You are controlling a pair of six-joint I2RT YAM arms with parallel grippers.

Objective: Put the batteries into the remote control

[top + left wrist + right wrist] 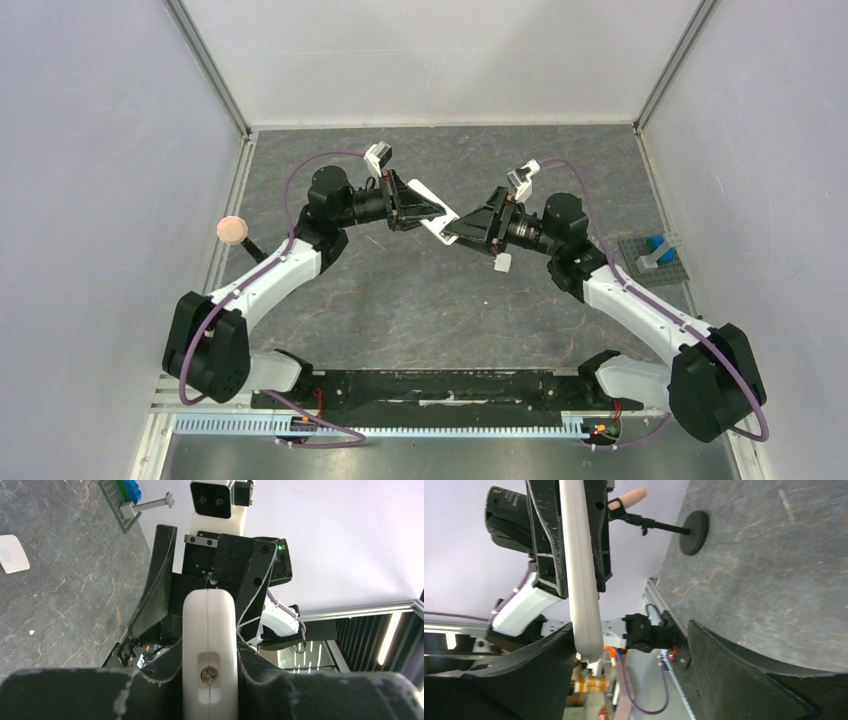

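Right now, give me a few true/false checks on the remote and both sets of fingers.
1. The left fingers are clamped on the remote control. True.
2. The right fingers are shut tight on the remote control. False: they stand apart, with a wide gap on one side of it.
3. The remote control lies flat on the table. False: it is held in the air above the table.
4. The small white cover piece lies on the table. True.
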